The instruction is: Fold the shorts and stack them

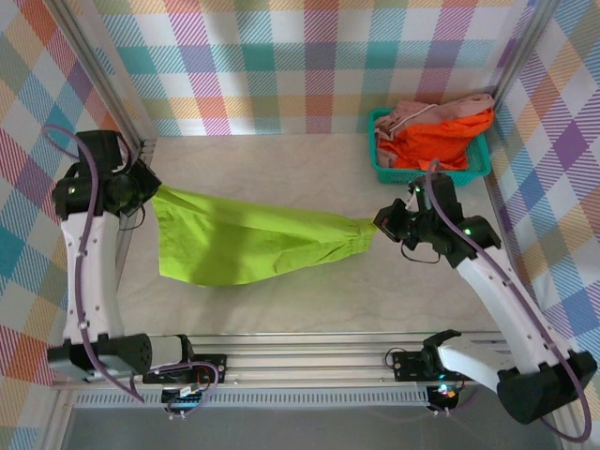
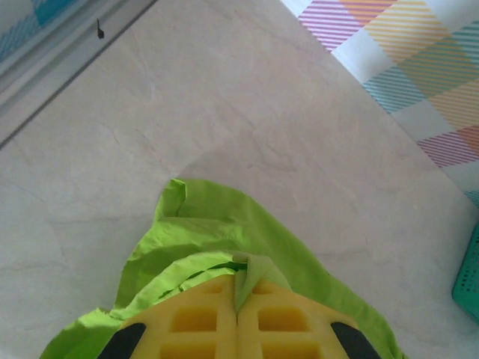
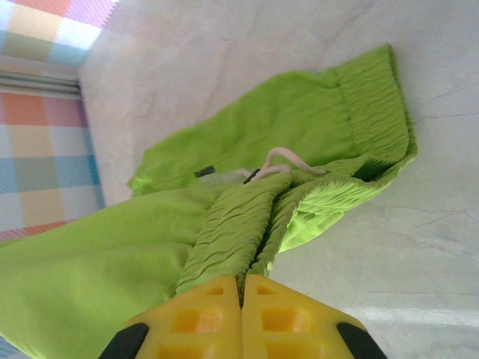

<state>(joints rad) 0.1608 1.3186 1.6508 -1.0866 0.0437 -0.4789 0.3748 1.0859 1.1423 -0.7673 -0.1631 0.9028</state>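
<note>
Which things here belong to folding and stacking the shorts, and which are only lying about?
For the job: lime green shorts, pinched at both ends by the left gripper and the right gripper; orange shorts and pink shorts, in the teal basket.
Only lying about: teal basket, table, plaid walls.

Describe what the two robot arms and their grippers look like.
The left arm and right arm share a build: white tubular links, black joint housings, and a purple cable looped along each. Small green lights glow on the right arm. The left gripper and right gripper have yellow fingers with square waffle-like recesses and black patches near the base.
</note>
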